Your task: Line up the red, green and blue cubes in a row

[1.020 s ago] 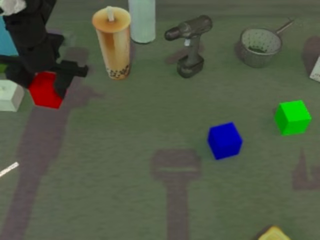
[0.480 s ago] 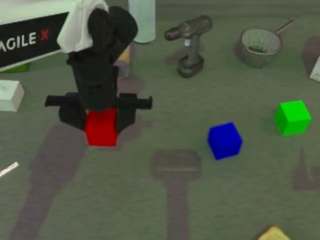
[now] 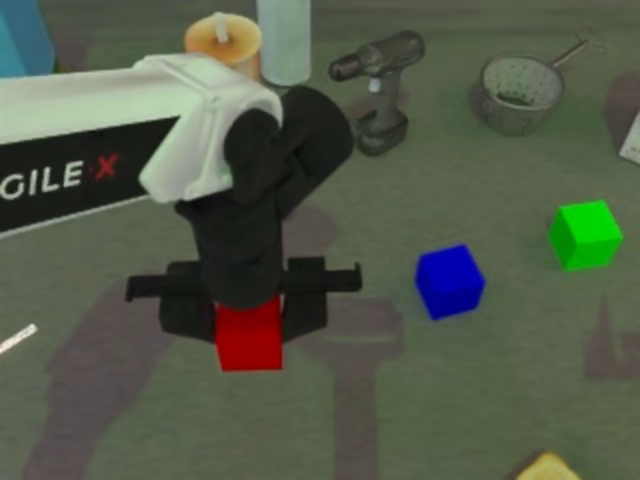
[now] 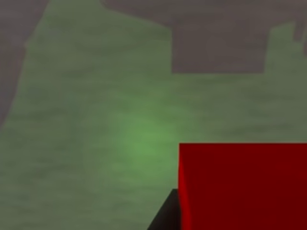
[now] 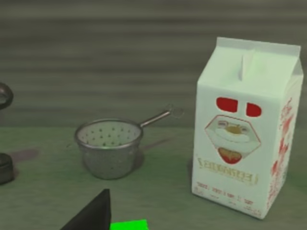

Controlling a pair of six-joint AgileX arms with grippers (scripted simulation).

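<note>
1. The red cube point(image 3: 249, 336) is clamped between the fingers of the left gripper point(image 3: 247, 318), at the arm's 6 o'clock end, left of the table's centre in the top view. In the left wrist view the red cube point(image 4: 243, 187) fills one corner, with a dark finger point(image 4: 164, 215) pressed against its side.

2. The blue cube point(image 3: 450, 281) is seen at the red cube's 2 o'clock, well apart from it. The green cube point(image 3: 586, 235) lies farther on, at the blue cube's 2 o'clock, near the table's right edge.

3. Since a second ago the red cube has been carried from the far left of the table, beside the off-white block, towards the centre. The white arm, lettered AgileX, has swung in across the top view and now hides most of the cup point(image 3: 222, 37). The blue and green cubes are unchanged.

4. The right gripper is not seen in the top view; whether it is open cannot be told. Its wrist camera shows a strainer point(image 5: 109, 148), a milk carton point(image 5: 245, 125) and an edge of the green cube point(image 5: 128, 224).

5. The table point(image 3: 480, 400) is a dull green mat crossed by grey shadows. A drill point(image 3: 380, 88), a strainer point(image 3: 520, 92) and a pale bottle point(image 3: 284, 38) stand along the far edge at 12 o'clock; a yellow block point(image 3: 547, 468) shows at 5 o'clock. A ribbed grey wall point(image 5: 120, 52) lies behind.
</note>
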